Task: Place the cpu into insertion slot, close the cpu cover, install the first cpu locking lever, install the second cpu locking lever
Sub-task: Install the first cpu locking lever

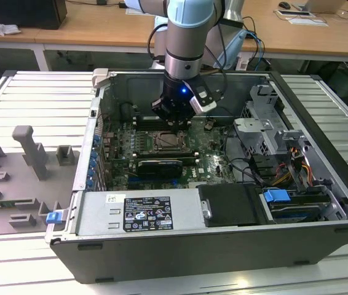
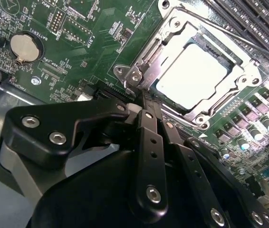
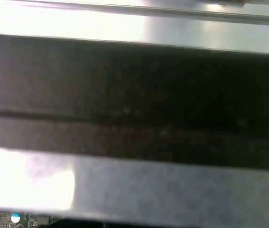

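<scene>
Inside the open grey metal computer case (image 1: 223, 246), laid flat on the slatted table (image 1: 32, 98): green motherboard (image 2: 77, 52), face up. Black two-finger gripper (image 2: 145, 99) low over the board, tips at one corner of the square silver-rimmed insertion slot (image 1: 166, 141), near the board's middle in the exterior view. Fingers drawn together, no gap seen; cannot tell whether anything thin is pinched between them.

Thin silvery windowed cpu cover (image 2: 172, 33) lying down over the slot. Small flat pale-silver square cpu (image 2: 191, 71) seated in the slot, metal face up, showing through the window. Square, so no long axis; edges parallel to the slot rim.

Judged light, stiff, thin, smooth-faced, probably fragile underneath. Best held by opposite edges, never pressed on the face.
</scene>
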